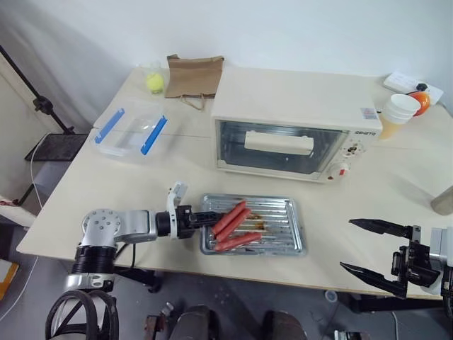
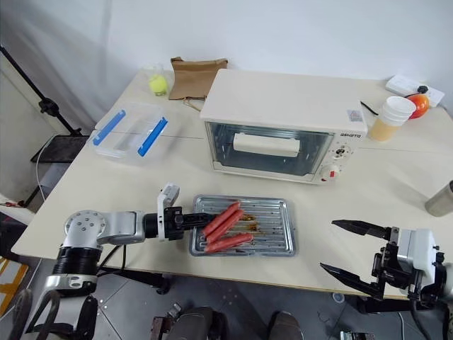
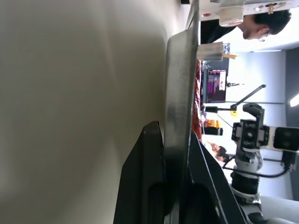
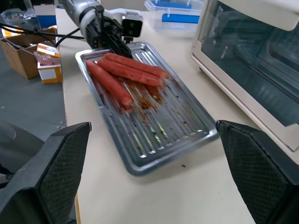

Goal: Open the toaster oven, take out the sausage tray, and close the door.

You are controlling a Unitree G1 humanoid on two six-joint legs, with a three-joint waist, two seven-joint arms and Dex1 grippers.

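At the lower right of the frame the right gripper point(image 1: 364, 246) hangs nearest, its fingers spread wide and empty. The task looks nearly done: the toaster oven point(image 1: 294, 124) sits upper centre with the door point(image 1: 277, 146) shut. The sausage tray point(image 1: 253, 224) lies on the worktop point(image 1: 368, 191) in front, the left gripper point(image 1: 205, 218) pinching its left rim. Only letting go seems left. A clear box point(image 1: 131, 130), paper bag point(image 1: 193, 76) and cups point(image 1: 400, 110) stand well clear.

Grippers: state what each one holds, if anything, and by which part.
The left gripper is shut on the sausage tray, pinching its left short-end rim. The right gripper is open and holds nothing.
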